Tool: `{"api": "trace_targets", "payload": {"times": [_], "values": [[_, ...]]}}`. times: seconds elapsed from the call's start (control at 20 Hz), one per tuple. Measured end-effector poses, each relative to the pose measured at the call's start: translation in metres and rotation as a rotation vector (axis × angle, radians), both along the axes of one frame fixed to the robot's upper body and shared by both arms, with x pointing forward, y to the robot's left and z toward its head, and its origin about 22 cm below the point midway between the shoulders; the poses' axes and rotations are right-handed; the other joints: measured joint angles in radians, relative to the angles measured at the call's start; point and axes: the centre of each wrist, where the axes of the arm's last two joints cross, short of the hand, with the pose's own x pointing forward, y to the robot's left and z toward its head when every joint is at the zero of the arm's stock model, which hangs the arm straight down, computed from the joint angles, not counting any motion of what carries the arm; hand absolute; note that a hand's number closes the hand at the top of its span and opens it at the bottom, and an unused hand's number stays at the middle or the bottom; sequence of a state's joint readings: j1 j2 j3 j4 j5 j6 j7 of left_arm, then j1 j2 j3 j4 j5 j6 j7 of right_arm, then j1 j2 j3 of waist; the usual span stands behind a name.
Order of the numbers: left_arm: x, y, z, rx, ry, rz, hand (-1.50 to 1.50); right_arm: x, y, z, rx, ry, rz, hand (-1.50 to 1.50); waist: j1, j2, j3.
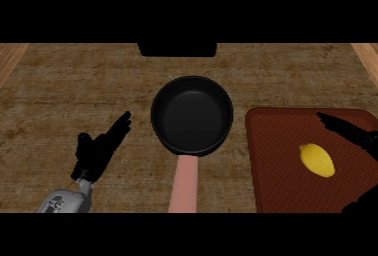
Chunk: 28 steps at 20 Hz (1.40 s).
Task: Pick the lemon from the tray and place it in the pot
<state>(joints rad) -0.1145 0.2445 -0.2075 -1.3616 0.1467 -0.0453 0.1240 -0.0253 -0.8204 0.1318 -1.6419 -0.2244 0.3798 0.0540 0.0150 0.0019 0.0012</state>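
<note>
We see the pot (192, 115) mid-counter (74, 90), its handle (184, 185) running back toward us. Tray (277, 175) sits just right of the pot, not touching. Lemon (317, 160) lies on the tray, right of its middle. Left hand (100, 150) is left of the pot, apart from it. Right hand (351, 131) is over the tray's right side, right of the lemon.

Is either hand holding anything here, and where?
Nothing is held: the lemon lies on the tray, clear of the open right hand; left hand open too.
</note>
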Motion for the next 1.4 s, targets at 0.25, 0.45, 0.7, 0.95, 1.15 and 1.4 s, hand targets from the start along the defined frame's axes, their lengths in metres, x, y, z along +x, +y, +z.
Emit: {"api": "trace_targets", "payload": {"times": [0.25,0.45,0.7,0.95,1.15,1.4], "values": [[-0.006,0.002,-0.001,0.002,-0.004,0.007,0.0,0.015,-0.009,-0.031,-0.057,0.026,0.019,-1.5,-0.005,-0.002,0.001],[-0.007,-0.001,0.001,0.001,0.01,0.011,0.0,0.022,-0.028,-0.044,-0.054,-0.01,0.001,-1.5,-0.009,-0.002,0.0],[-0.006,0.003,0.001,0.003,0.009,0.014,0.0,0.026,-0.046,-0.056,-0.009,-0.024,-0.008,-1.5,-0.011,-0.002,0.0],[-0.005,0.008,0.004,0.002,0.01,0.012,0.0,0.026,-0.058,-0.074,0.111,0.01,0.021,-1.5,-0.01,-0.002,0.0],[-0.004,0.003,0.0,0.008,0.006,0.017,0.0,0.029,-0.055,-0.088,0.218,0.036,0.029,-1.5,-0.011,-0.002,0.0],[-0.004,0.005,-0.001,0.004,0.002,0.012,0.0,0.034,-0.056,-0.103,0.297,0.086,-0.001,-1.5,-0.01,-0.003,0.001]]}}
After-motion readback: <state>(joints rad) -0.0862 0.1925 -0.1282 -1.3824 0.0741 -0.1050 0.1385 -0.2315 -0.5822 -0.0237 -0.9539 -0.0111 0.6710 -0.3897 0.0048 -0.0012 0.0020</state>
